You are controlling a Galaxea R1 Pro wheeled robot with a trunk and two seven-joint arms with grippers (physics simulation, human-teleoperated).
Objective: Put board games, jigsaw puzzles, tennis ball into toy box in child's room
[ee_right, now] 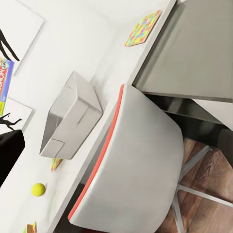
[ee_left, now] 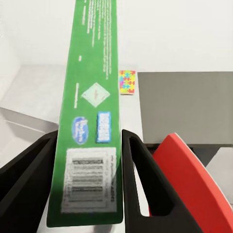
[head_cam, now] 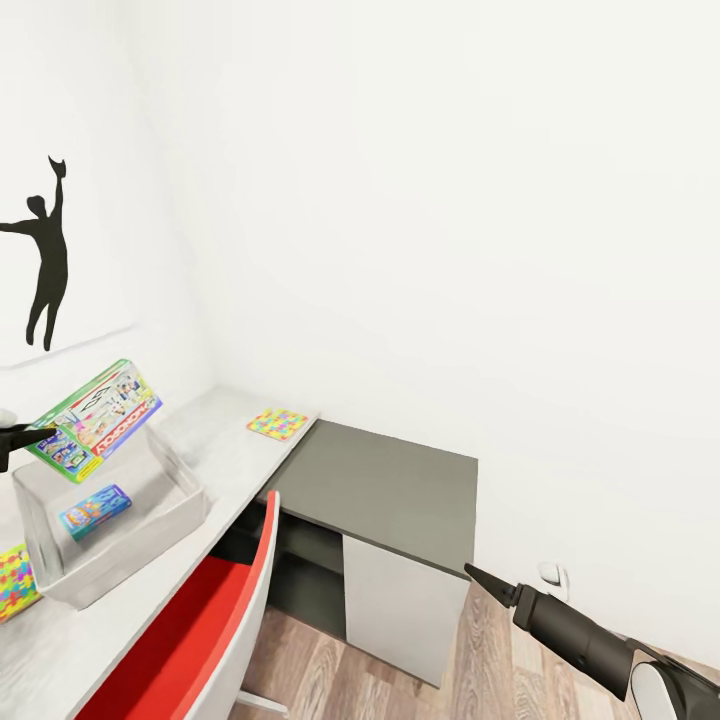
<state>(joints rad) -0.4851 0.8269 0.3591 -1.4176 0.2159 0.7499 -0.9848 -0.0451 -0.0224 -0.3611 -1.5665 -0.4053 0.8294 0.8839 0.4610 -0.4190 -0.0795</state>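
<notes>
Child's room, desk corner. Left gripper (ee_left: 87, 160): black fingers clamped on either side of the green board game (head_cam: 95, 420), seen at the lower centre of the left wrist view with the box's green barcoded underside running up between them; in the head view this box sits at the left edge, tilted, lifted clear above the near left part of the toy box (head_cam: 150, 545). Toy box: light grey bin with flared sides, resting on the pale speckled table (head_cam: 225, 455) at lower left of the head view; a mostly blue board game (head_cam: 95, 511) lies flat on its floor. Jigsaw puzzle, first (head_cam: 279, 424): multicolour square, flat on the table's far end, close to the edge where the dark grey cabinet top (head_cam: 390, 490) begins; also at upper centre of the left wrist view. Jigsaw puzzle, second (head_cam: 14, 582): partly cut off at the lower left edge of the head view, just beside the toy box. Tennis ball (ee_right: 38, 189): yellow, on the table at lower left of the right wrist view, apart from the bin. Right gripper (head_cam: 488, 583): at lower right of the head view, over the wood floor, well apart from the table; the fingers are wide open, holding nothing. Red-and-white chair (head_cam: 215, 630): pushed against the table front, lower centre. Black dancer silhouette picture (head_cam: 45, 260): on the white wall, upper left.
</notes>
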